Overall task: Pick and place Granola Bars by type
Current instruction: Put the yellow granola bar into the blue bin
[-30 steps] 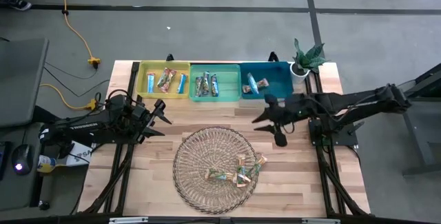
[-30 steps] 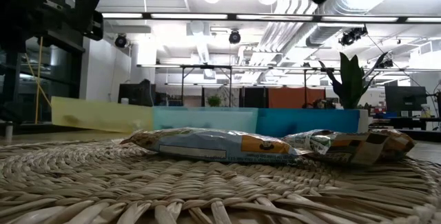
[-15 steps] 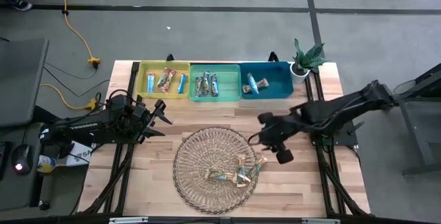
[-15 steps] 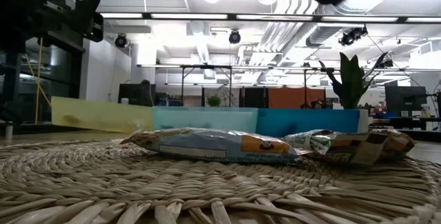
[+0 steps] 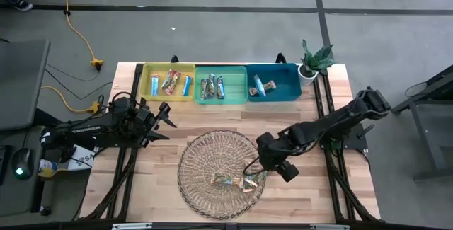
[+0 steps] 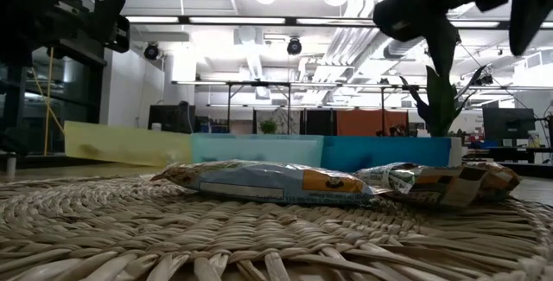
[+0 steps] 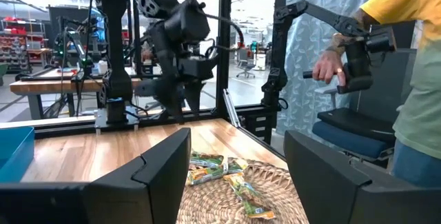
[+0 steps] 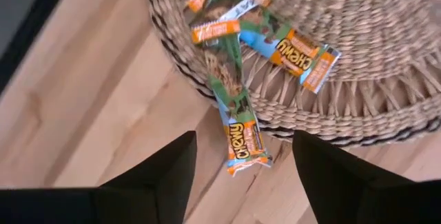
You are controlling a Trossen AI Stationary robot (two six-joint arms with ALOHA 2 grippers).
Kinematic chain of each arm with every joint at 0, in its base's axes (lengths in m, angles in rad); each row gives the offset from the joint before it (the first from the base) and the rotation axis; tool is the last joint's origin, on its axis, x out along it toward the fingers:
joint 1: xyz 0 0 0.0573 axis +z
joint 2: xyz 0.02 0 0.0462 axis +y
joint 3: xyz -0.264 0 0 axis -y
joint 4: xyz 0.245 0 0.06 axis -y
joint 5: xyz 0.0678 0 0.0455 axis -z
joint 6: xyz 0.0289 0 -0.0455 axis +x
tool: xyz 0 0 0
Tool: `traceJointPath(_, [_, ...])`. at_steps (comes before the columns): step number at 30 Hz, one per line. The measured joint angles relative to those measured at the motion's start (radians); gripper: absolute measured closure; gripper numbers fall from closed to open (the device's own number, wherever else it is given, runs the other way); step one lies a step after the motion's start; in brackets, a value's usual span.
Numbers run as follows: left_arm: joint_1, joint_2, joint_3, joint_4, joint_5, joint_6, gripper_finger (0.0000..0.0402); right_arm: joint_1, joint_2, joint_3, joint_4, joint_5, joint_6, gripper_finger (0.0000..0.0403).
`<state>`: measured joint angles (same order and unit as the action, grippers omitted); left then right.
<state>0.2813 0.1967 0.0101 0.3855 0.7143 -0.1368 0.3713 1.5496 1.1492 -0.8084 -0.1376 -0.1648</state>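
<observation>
Between the open fingers of the right gripper, just ahead of them: 1 granola bar, green/orange wrapper, hanging over the wicker plate rim onto the table. Not touched, nothing held.

Just beyond it on the plate: 2–3 more bars bunched together; exact count unclear from wrist view. High view shows the same small cluster at the plate's right side, gripper directly over it.

Farther off, 3 bins in a row at the table's far edge:
- teal bin: 2 bars
- green bin: approx. 3 bars
- yellow bin: 4 bars

Left gripper well apart from the plate, at table's left side, fingers spread, empty.

Left wrist view: person beyond the table, 1 hand on a dark handle.
</observation>
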Motion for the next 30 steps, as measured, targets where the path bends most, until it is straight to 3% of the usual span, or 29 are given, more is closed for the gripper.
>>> traceJointPath(7, [0.0,0.0,0.0,0.0,0.0,0.0,0.0172,0.01,0.077,0.0,-0.001,0.004,-0.079,0.0176])
traceJointPath(30, [0.0,0.0,0.0,0.0,0.0,0.0,0.0172,0.009,0.251,-0.024,0.099,-0.001,-0.032,0.0176])
